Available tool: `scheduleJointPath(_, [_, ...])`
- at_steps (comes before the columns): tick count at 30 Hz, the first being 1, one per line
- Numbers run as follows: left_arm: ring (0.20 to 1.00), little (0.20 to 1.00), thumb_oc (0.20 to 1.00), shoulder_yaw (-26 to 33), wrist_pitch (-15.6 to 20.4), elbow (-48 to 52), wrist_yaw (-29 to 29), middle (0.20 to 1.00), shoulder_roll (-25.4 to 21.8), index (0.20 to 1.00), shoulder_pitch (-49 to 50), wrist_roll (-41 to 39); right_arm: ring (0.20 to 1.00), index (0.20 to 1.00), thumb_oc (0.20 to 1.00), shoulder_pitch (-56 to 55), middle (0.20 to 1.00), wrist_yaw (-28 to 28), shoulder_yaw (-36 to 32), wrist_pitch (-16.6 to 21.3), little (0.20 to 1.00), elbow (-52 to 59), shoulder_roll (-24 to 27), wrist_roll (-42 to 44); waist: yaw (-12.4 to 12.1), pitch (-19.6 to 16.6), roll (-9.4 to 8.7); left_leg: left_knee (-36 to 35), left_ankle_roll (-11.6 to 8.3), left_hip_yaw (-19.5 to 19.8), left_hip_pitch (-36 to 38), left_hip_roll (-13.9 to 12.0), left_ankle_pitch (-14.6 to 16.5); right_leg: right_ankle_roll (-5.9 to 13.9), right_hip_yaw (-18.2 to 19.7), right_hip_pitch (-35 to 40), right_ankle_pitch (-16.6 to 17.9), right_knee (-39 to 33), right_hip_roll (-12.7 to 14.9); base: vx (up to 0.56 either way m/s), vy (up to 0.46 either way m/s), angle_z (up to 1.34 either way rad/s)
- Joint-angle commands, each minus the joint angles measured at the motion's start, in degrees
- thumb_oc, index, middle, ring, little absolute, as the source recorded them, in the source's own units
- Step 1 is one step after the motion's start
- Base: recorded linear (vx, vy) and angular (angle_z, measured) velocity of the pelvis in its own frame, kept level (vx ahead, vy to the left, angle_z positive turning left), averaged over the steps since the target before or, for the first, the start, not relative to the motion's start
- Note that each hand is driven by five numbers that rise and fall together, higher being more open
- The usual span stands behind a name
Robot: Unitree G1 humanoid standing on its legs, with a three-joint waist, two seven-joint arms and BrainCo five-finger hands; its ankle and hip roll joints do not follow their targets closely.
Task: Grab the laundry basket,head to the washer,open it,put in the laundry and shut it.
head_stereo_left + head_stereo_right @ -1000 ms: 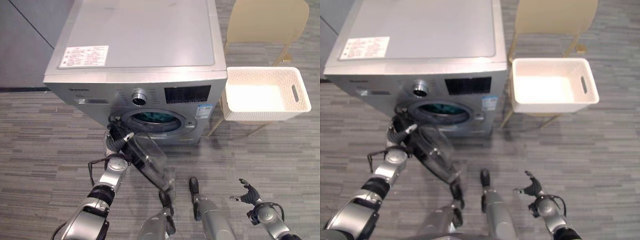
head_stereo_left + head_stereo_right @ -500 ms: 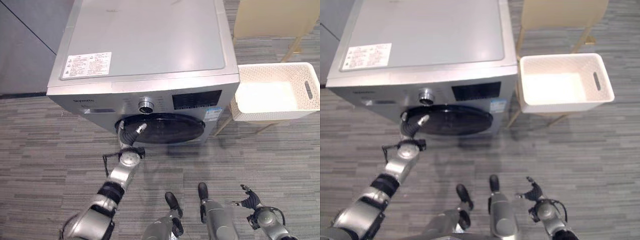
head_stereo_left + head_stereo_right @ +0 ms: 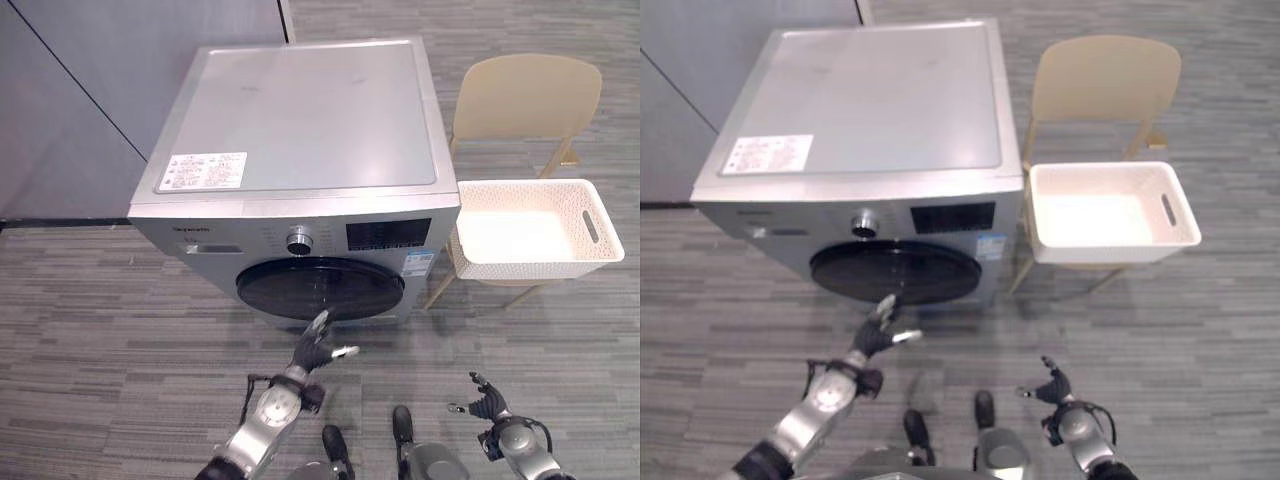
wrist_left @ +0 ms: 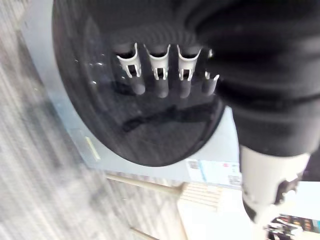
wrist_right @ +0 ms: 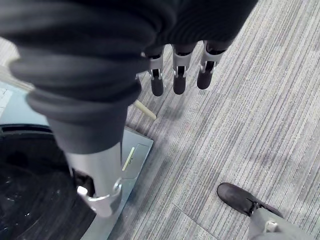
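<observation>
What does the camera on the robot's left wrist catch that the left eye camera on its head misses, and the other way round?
The left wrist view looks along the left hand from close up, with its straight fingers against the dark glass of the washer door. The left eye view takes in the whole washer, the white laundry basket resting on a beige chair beside it, and the right hand hanging low over the carpet. Both show the shut round door and the open left hand in front of it.
</observation>
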State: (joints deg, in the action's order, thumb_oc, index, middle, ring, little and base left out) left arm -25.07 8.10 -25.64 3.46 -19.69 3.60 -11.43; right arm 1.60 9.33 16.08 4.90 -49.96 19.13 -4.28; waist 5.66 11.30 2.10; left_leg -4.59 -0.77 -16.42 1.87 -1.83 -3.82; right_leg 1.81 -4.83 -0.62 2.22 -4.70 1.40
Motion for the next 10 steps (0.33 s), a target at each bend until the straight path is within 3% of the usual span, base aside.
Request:
scheduleJointPath(1, [1.0,1.0,1.0,4.32,-0.44,-7.09,-0.59,1.0,1.28,1.0,0.28,5.91,1.0,1.0,1.0,-0.81,1.0,-0.49,-0.92,1.32,1.0,-0.14,1.91,0.72,-1.29,-3.87,-0.17,-0.24,-2.97,3.75,-5.08,-0.89,-1.68,3.11,-3.36,-0.84,-6.28,3.27,-0.39,0.04,0.005,0.1])
scheduleJointPath(7, [1.0,1.0,1.0,10.28,-1.62,-22.97,1.49,1.0,2.14,1.0,0.61,10.76,1.0,1.0,1.0,-0.89,1.0,-1.55,-1.75,1.16,1.0,-1.47,1.65,1.41,-2.0,-6.06,-1.38,-0.19,-2.52,4.37,-3.32,-0.11,-0.27,3.42,-3.62,1.04,-6.35,2.88,-0.15,0.04,0.017,0.12])
scheduleJointPath(10, [1.0,1.0,1.0,11.45,-1.75,-25.63,1.98,1.0,2.49,1.0,0.01,10.3,1.0,1.0,1.0,-0.91,1.0,-1.65,-1.81,1.08,1.0,-2.3,1.51,1.63,-1.99,-6.66,-1.65,-0.2,-2.4,4.42,-2.82,0.08,0.06,3.46,-3.52,1.43,-6.35,2.8,-0.09,0.02,0.01,0.02])
